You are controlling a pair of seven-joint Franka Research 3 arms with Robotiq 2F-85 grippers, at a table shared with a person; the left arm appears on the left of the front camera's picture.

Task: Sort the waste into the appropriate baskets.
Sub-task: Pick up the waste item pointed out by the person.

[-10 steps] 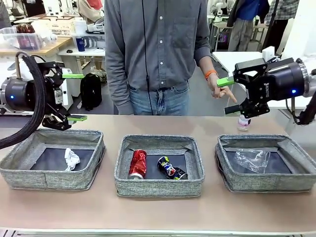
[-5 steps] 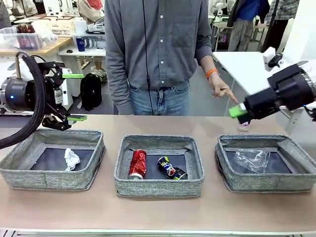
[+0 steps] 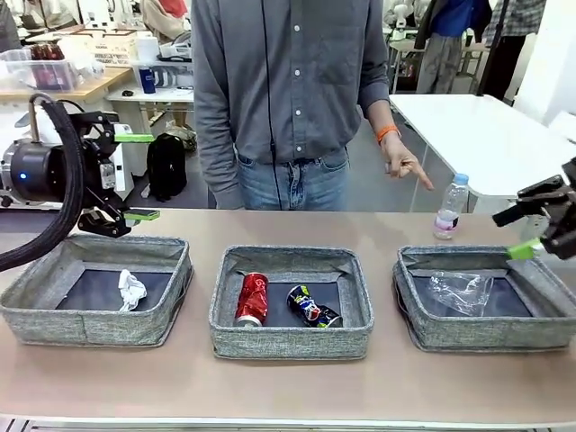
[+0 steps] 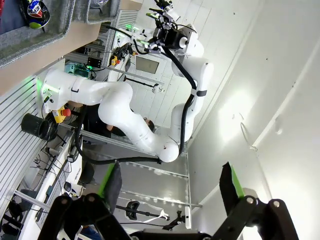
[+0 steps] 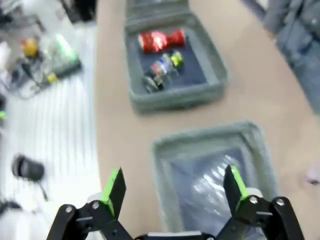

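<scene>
The right gripper [image 3: 538,225] now sits at the table's right edge, jaws spread and holding nothing — a second ago it hung by the person's pointing hand [image 3: 402,166], in front of the water bottle [image 3: 449,208]. That pull-back uncovers the bottle, upright on the table behind the right basket [image 3: 531,324] and the one item not yet sorted. The left gripper [image 3: 135,177] hangs unchanged above the left basket [image 3: 54,317], fingers apart and empty. The middle basket [image 3: 288,340] holds the red can [image 3: 251,298] and the blue-and-yellow can [image 3: 310,307]. The plastic bag [image 3: 459,291] lies in the right basket and the paper wad [image 3: 131,290] in the left — none of these has moved.
</scene>
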